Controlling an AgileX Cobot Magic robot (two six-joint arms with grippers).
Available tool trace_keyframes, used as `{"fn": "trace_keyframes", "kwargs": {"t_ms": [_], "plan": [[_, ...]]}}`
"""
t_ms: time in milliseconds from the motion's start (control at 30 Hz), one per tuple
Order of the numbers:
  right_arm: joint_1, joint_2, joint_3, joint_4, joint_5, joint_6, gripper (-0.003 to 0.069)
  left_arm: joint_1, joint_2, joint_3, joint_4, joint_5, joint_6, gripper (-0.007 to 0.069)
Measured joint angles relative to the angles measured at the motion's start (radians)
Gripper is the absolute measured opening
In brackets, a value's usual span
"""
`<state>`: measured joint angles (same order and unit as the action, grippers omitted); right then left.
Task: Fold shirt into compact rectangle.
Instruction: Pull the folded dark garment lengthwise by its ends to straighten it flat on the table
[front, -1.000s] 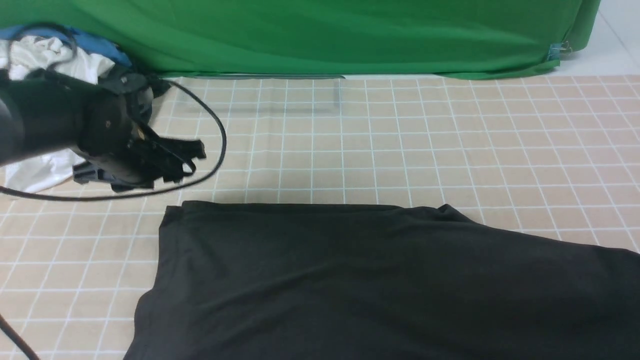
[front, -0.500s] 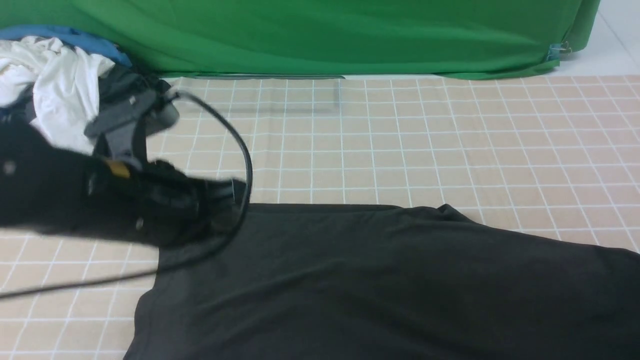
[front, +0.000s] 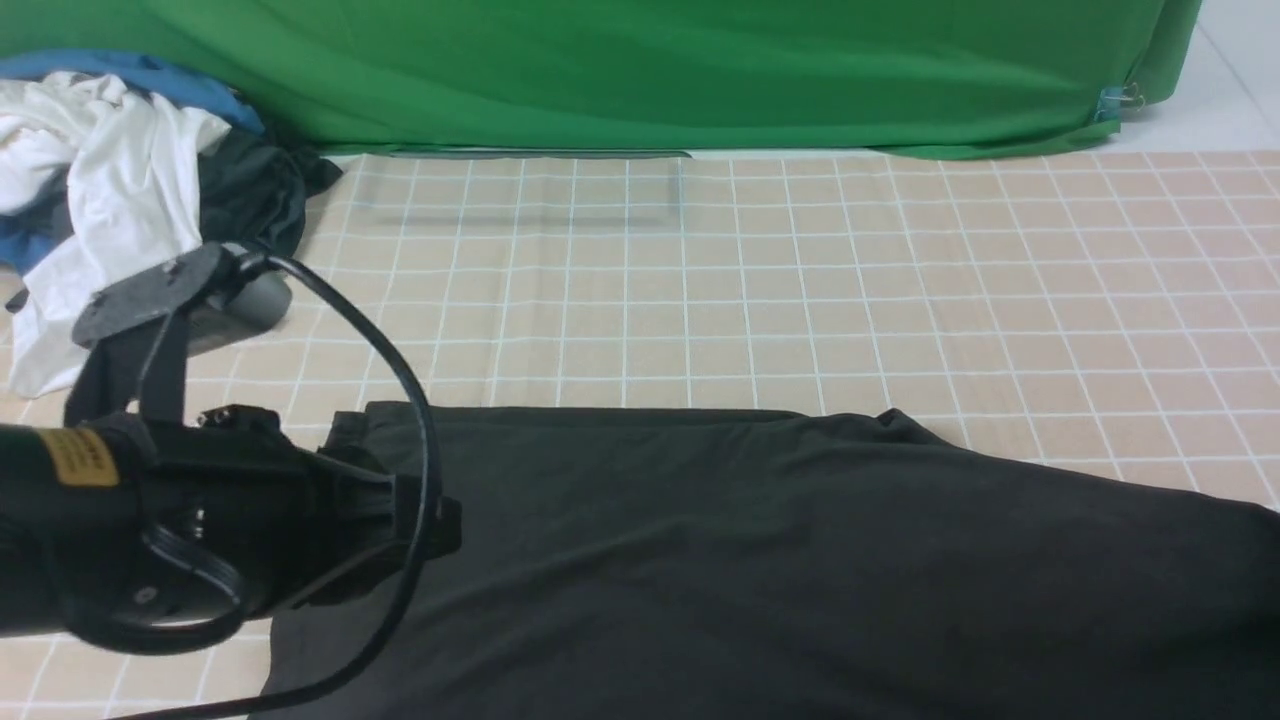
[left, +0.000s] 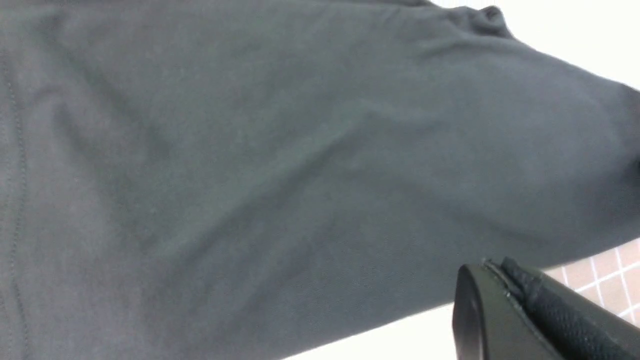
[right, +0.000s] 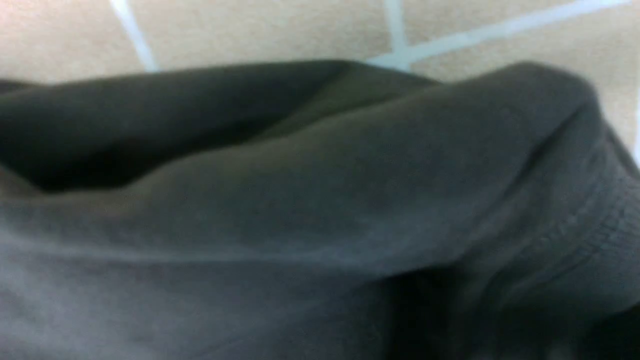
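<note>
The black shirt (front: 800, 560) lies spread flat over the near half of the checked tablecloth (front: 800, 280), with its far edge straight. My left gripper (front: 445, 525) reaches in from the left and hovers over the shirt's left edge near its far corner. In the left wrist view its fingers (left: 492, 272) are pressed together with nothing showing between them, just off the edge of the shirt (left: 250, 150). My right arm is out of the front view. Its wrist view is filled by a raised fold and hem of the shirt (right: 300, 200) very close up, and the jaws are lost in shadow.
A pile of white, blue and dark clothes (front: 110, 170) sits at the far left corner. A green backdrop (front: 640, 70) hangs along the table's far edge. My left arm's black cable (front: 400, 400) loops above the shirt's far left corner.
My left arm rose and swung nearer from beside the clothes pile to the shirt's left edge, and its jaws went from open to shut. The shirt has barely shifted.
</note>
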<state>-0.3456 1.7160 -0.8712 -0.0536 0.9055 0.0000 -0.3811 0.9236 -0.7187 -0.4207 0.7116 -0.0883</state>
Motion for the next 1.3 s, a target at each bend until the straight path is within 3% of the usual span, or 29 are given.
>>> {"fn": "trace_keyframes", "kwargs": {"t_ms": [100, 167, 667, 833, 900, 1000, 1100, 1300], "plan": [[0.0, 0.0, -0.001, -0.001, 0.0, -0.029, 0.0129, 0.0, -0.008, 0.0, 0.004, 0.003, -0.002, 0.0013], [0.0, 0.0, -0.001, -0.001, -0.002, -0.032, 0.0087, 0.0, -0.01, 0.0, 0.005, 0.009, -0.002, 0.0013], [0.0, -0.066, -0.098, -0.016, 0.008, 0.005, 0.0105, 0.0, -0.012, 0.0, 0.013, 0.065, -0.002, 0.0013], [0.0, -0.052, -0.098, -0.115, -0.015, 0.026, 0.0356, 0.0, -0.012, 0.0, 0.013, 0.065, -0.002, 0.0013], [0.0, -0.052, -0.098, -0.21, -0.026, 0.078, 0.0518, 0.0, -0.012, 0.0, 0.013, 0.065, -0.002, 0.0013], [-0.002, -0.051, -0.099, -0.282, -0.046, 0.134, 0.0647, 0.0, -0.012, 0.001, 0.013, 0.065, -0.002, 0.0013], [-0.004, -0.03, -0.099, -0.268, -0.057, 0.134, 0.0679, 0.0, -0.012, 0.001, 0.013, 0.066, -0.002, 0.0013], [-0.005, 0.058, -0.11, -0.212, -0.051, 0.089, 0.067, 0.0, -0.012, 0.001, 0.013, 0.066, -0.002, 0.0013]]}}
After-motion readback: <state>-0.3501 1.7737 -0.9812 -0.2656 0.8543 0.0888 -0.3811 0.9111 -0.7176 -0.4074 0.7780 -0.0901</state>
